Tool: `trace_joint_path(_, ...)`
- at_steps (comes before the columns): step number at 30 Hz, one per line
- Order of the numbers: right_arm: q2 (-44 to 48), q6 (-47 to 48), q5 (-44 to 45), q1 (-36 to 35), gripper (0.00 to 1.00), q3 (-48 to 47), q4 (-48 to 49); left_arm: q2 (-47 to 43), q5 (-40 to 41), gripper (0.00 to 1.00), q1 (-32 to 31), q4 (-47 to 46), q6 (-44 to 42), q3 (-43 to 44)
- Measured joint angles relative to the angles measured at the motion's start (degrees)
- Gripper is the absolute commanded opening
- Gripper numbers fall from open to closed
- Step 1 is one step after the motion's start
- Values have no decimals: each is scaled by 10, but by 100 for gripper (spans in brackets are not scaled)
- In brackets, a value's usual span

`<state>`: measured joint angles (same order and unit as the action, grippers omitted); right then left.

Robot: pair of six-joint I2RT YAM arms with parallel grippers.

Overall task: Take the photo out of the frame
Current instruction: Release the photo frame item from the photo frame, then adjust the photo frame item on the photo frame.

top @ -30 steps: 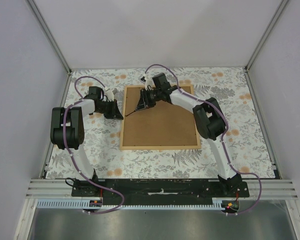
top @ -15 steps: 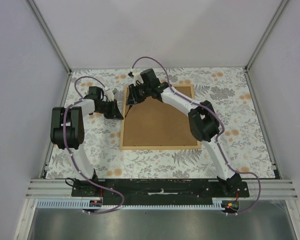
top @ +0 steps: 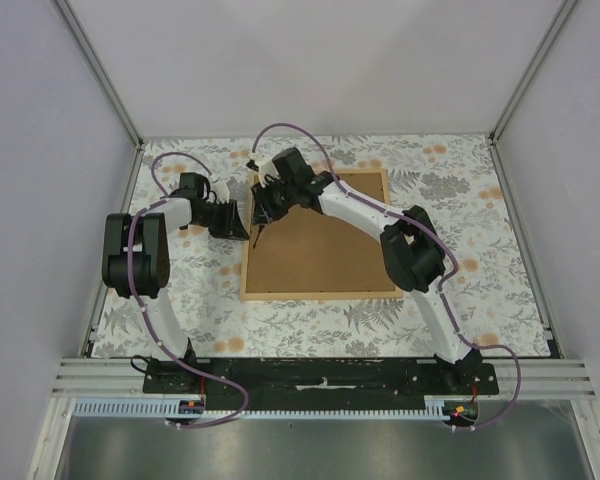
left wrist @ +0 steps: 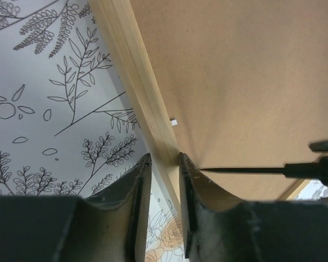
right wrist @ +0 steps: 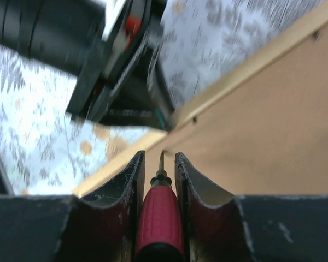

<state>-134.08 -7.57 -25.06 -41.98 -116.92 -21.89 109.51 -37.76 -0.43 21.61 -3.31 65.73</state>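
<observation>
Right gripper (right wrist: pixel 159 157) clamps a red-handled screwdriver (right wrist: pixel 159 218), blade aimed across the backing board (left wrist: pixel 246 82) at the left rail of the frame (left wrist: pixel 136 76) — straddled by the left gripper (left wrist: pixel 163 159), jaws narrow, grip indeterminate.

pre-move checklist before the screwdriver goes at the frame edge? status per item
1. Grip: right gripper jaws shut on the red-handled screwdriver: ok.
2. Aim: its tip at the inner edge of the frame rail nearest the left arm: ok.
3. Bracing: left gripper straddles that rail: ok; squeezing it: cannot tell.
4. Lie: backing board up and flat: ok.
5. Retainer: small white tab by the rail released: cannot tell.
6. Goal: photo exposed: not ok, it is hidden.
</observation>
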Motion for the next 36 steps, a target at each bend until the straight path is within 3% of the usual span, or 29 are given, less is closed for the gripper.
trace_joint_path(4, 76, 24, -33, 14, 0, 116, -11, -3, 14, 63, -13, 10, 3, 7)
trace_joint_path(10, 189, 77, -35, 66, 0, 265, -20, -5, 82, 68, -35, 36, 3, 45)
trace_joint_path(15, 235, 86, -33, 84, 0, 339, 15, -5, 175, 68, -67, 52, 3, 77)
trace_joint_path(21, 244, 85, -34, 85, 0, 365, 60, 2, 249, 66, -124, 66, 3, 95)
trace_joint_path(25, 245, 82, -38, 89, 0, 371, 68, 11, 287, 63, -130, 73, 2, 96)
trace_joint_path(36, 245, 76, -47, 94, 0, 377, 77, 15, 306, 49, -129, 75, 3, 96)
